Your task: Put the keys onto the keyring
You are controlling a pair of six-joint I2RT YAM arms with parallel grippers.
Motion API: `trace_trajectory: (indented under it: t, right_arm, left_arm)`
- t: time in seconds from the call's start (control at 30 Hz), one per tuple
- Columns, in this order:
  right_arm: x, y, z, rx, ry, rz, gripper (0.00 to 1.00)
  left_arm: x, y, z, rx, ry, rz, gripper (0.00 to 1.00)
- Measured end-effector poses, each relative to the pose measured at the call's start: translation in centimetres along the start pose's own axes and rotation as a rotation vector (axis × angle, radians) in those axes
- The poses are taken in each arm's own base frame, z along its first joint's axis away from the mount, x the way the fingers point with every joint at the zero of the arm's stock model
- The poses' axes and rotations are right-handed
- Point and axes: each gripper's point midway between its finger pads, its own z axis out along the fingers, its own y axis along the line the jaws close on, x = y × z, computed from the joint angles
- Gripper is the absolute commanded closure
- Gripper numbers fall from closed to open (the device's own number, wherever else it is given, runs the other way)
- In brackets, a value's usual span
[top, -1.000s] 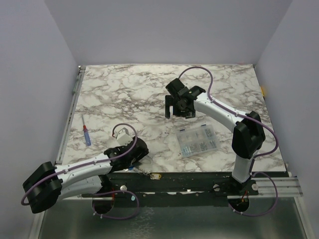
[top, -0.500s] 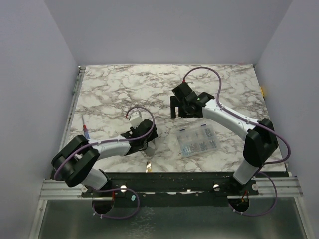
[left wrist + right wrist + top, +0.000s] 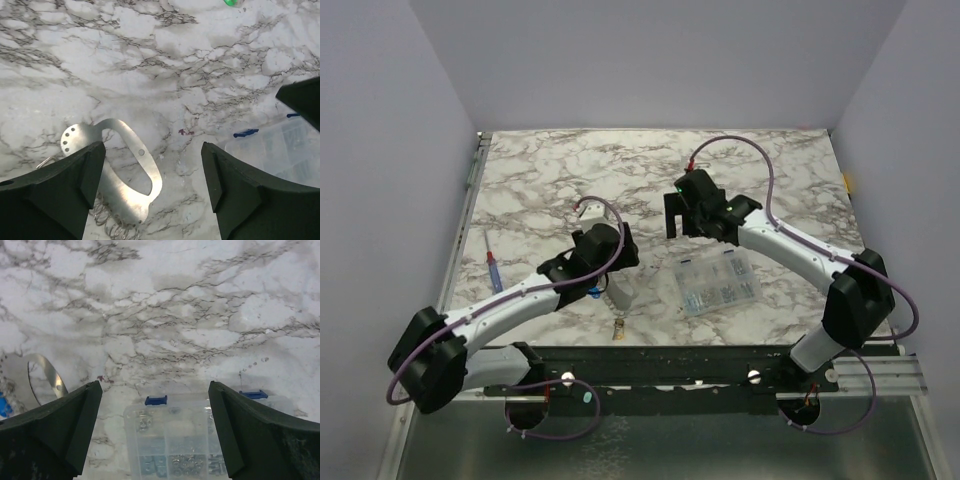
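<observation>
**Keyring** (image 3: 105,220): coiled silvery wire on the table (image 3: 550,170), near the front edge and just left of the clear box (image 3: 175,445). It lies against a flat, curved silver plate (image 3: 147,165) pierced with small holes. Whether the two are joined cannot be told.

**Keys:**
- Blue key (image 3: 592,293): a small blue bit beside the keyring, half hidden under the left arm. The identification is probable, not certain.
- Yellow key (image 3: 618,328): a small yellowish piece near the table's front edge, apart from the keyring. It is too small to confirm.
- Green key (image 3: 231,2): a green speck at the far edge of the left wrist view, well apart from the keyring.

**Progress:** no key can be seen threaded on the wire, so the task looks barely begun. All three keys appear left to gather and thread.

**Left gripper** (image 3: 151,150): jaws spread wide with nothing between them. It hangs over the plate, and the keyring lies low on the left-finger side, partly hidden by that finger. No contact with either is visible.

**Right gripper** (image 3: 155,387): jaws fully apart and empty, poised over bare table at the far side of the clear box. The keyring sits well off to its left.

**Other:** a red-and-blue stick (image 3: 495,270) lies near the table's left edge.
</observation>
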Motion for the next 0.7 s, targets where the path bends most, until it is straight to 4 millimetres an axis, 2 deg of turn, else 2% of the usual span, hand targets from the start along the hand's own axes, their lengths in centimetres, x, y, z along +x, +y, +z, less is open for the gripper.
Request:
trace_trajectory:
  t: [0.07, 0.13, 0.3, 0.43, 0.57, 0.63, 0.7]
  right_arm:
    - [1.2, 0.4, 0.0, -0.064, 0.004, -0.043, 0.00]
    - [2.5, 1.4, 0.0, -0.151, 0.036, -0.097, 0.00]
    - [3.2, 6.1, -1.3, -0.446, 0.070, -0.184, 0.00]
    - [3.5, 9.7, -1.5, -0.617, 0.114, -0.214, 0.00]
    - [4.4, 11.5, -0.2, -0.674, 0.174, -0.226, 0.00]
    - [5.0, 11.5, 0.2, -0.670, 0.194, -0.226, 0.00]
    - [4.9, 11.5, 0.2, -0.668, 0.192, -0.226, 0.00]
  left_arm:
    - [-1.1, 0.7, -1.9, -0.008, -0.023, 0.016, 0.15]
    - [-1.3, 1.8, -3.0, -0.041, -0.024, 0.026, 0.15]
    - [-0.7, 5.7, -5.8, -0.168, 0.004, 0.074, 0.19]
    - [-2.5, 7.3, -8.4, -0.203, -0.071, 0.073, 0.27]
    - [-2.5, 7.7, -8.6, -0.222, -0.065, 0.064, 0.38]
    - [-1.2, 7.5, -8.0, -0.218, -0.016, 0.054, 0.49]
    - [0.8, 7.8, -7.2, -0.222, 0.047, 0.046, 0.53]
